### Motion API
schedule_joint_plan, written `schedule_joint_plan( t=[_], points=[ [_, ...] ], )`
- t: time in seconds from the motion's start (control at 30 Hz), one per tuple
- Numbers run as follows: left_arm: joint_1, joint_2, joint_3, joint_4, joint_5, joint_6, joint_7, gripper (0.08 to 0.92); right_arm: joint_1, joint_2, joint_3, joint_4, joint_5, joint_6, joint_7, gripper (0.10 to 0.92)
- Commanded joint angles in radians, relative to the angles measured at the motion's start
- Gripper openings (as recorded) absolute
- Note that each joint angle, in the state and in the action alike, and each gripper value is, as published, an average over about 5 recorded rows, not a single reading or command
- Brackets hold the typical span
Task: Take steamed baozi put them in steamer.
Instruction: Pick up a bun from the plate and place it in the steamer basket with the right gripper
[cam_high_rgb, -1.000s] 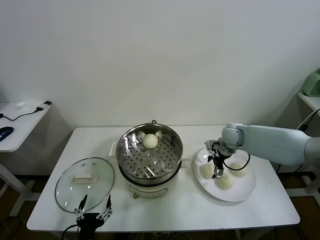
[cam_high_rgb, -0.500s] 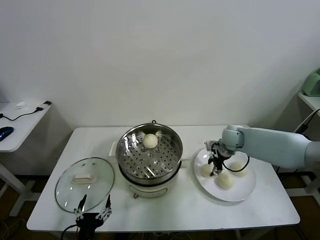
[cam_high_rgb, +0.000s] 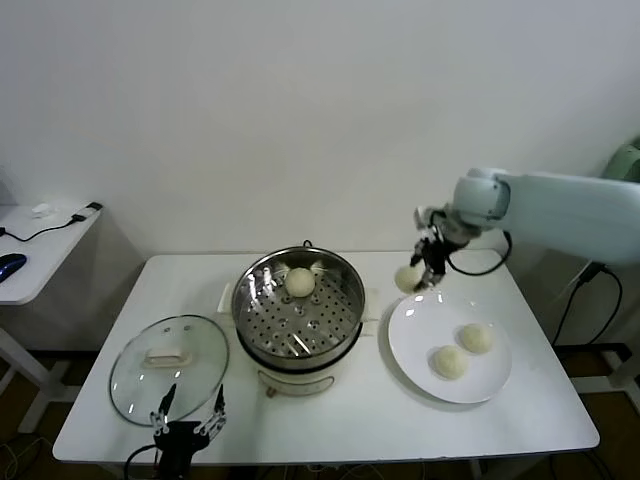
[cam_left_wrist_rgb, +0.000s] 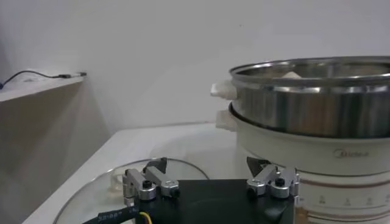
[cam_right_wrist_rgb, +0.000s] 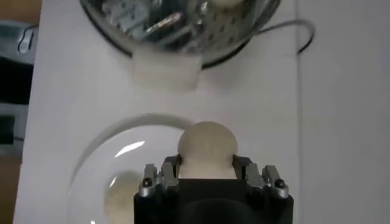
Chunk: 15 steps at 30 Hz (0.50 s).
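Steamed baozi: one bun (cam_high_rgb: 407, 278) is clamped between the jaws of the right gripper (cam_high_rgb: 428, 270), lifted off the table and held in the air above the gap between the steamer (cam_high_rgb: 299, 310) and the white plate (cam_high_rgb: 450, 346). In the right wrist view the same bun (cam_right_wrist_rgb: 206, 148) sits squeezed between the two fingers (cam_right_wrist_rgb: 161, 178), with the plate and the steamer's cream handle below it. Another bun (cam_high_rgb: 300, 281) already lies on the perforated tray inside the steamer, toward its back wall; a pale patch just behind it may be its reflection in the shiny wall, though that is hard to tell. Two more buns rest on the plate, one (cam_high_rgb: 475, 338) nearer the right side and one (cam_high_rgb: 449, 361) nearer the front, close together but apart.

The steamer stands in the middle of the white table (cam_high_rgb: 390, 410), the plate just beside it on the right. On the left, the round glass lid (cam_high_rgb: 169, 365) with its white handle lies flat on the table.

The left gripper (cam_high_rgb: 186, 418) hovers low at the table's front edge, just in front of the lid, its fingers spread wide with nothing between them. A side table (cam_high_rgb: 40, 245) with a cable stands at the far left.
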Motion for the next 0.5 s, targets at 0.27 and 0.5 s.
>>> schedule_joint_plan(
  t=[0.27,0.5],
  points=[
    [0.004,-0.001,0.002,-0.023,0.010,0.005,0.000,0.823,-0.063,0.451,0.109,0.002,0.247,-0.165,0.165,0.594],
    [0.015,-0.006,-0.002,-0.027,0.010,0.004,0.000,0.823,-0.255,0.506,0.124,-0.127,0.131,-0.183,0.200,0.594]
  ],
)
